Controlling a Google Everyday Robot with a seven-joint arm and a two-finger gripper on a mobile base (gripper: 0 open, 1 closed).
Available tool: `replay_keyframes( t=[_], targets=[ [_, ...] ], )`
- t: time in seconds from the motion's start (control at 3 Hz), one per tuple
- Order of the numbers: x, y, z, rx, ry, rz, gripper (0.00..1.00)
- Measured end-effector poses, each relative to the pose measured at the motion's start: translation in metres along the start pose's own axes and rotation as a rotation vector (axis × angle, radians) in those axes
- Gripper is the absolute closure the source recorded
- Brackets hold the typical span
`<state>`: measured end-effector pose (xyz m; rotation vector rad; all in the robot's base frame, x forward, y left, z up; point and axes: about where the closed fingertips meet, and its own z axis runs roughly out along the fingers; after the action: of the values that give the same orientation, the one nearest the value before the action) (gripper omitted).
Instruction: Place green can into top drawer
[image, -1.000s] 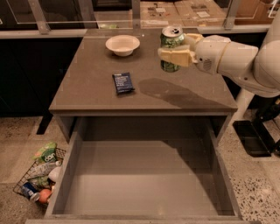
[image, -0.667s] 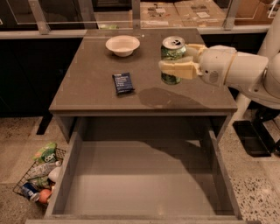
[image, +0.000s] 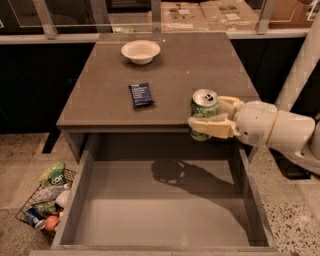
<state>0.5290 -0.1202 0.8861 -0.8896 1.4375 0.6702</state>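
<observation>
The green can (image: 204, 108) has a mottled green body and a silver top with a pull-tab. It stands upright in my gripper (image: 209, 118), whose cream fingers (image: 212, 127) are shut around its sides. The can hangs in the air at the table's front edge, over the back right part of the open top drawer (image: 160, 205). The drawer is pulled out wide and its flat grey floor is bare. My arm's shadow falls on the drawer floor below the can.
A white bowl (image: 140, 50) sits at the back of the grey-brown table (image: 165, 75). A dark blue flat packet (image: 141, 94) lies near the table's middle. A wire basket (image: 44, 202) of items stands on the floor at the left.
My gripper has carried the can forward and down, from above the table's right side to the front edge over the open drawer.
</observation>
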Motion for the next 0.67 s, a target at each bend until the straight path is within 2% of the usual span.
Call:
replay_keyframes(
  t=[0.33,0.67],
  targets=[
    [0.035,0.013,-0.002,-0.005,-0.009,-0.002,1.00],
    [0.062,0.029,0.002,-0.033,0.021,-0.024,1.00]
  ],
)
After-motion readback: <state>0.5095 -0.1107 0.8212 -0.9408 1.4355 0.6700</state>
